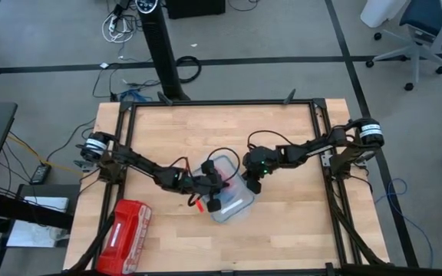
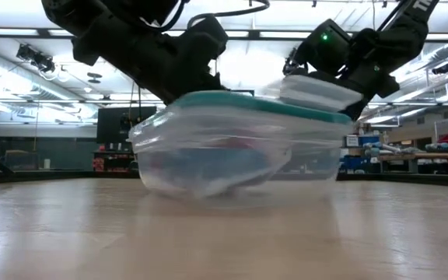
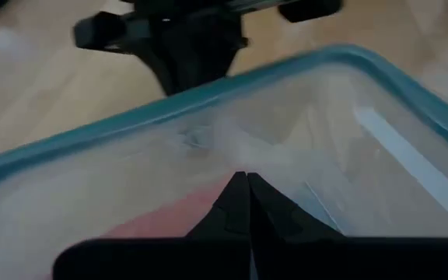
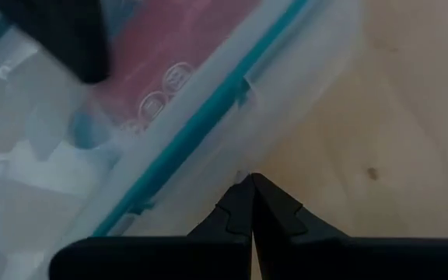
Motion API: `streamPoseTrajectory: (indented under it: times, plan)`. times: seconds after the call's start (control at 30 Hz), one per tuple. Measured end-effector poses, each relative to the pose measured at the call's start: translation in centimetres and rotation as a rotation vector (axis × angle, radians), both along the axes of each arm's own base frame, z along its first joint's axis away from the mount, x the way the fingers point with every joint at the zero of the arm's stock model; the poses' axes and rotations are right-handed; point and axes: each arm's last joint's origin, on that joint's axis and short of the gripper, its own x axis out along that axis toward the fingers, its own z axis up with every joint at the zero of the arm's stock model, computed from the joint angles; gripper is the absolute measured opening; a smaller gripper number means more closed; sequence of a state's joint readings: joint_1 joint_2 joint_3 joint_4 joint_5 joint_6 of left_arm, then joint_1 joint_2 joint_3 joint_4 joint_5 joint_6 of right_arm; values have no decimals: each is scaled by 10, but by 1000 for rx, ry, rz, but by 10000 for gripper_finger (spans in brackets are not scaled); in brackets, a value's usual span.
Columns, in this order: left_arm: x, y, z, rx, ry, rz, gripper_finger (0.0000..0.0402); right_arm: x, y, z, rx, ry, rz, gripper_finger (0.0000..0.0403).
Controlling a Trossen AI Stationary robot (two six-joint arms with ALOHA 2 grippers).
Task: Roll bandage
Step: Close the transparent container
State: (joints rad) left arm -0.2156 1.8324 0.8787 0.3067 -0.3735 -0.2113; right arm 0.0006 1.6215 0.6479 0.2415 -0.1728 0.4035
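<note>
With both sets of fingers clenched on nothing, the 2 pincers sit at a clear plastic container (image 1: 232, 201) w/ teal-rimmed lid, mid-surface. Left pincer (image 3: 243, 180) tips rest on top of the lid. Right pincer (image 4: 249, 183) tips meet at the container's outer edge, approx. against the teal rim, over bare wood. Bandage (image 2: 208, 167): blue mass seen blurred through container wall in low view, inside, beside reddish fabric. Red zip pouch (image 1: 125, 236) lies well apart, near surface (image 1: 298, 230) front-left corner.
</note>
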Motion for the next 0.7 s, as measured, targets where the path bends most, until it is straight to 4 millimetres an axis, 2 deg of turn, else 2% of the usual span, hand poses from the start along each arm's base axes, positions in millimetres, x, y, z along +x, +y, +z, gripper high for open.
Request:
streamPoseTrajectory:
  times: [0.3, 0.7]
  plan:
    - [1, 8, 0, 53, 0, 48, 0, 5, 15, 6, 3, -24, 95, 0]
    - [1, 12, 0, 48, 2, 50, 0, 6, 26, 11, -7, -42, 121, 0]
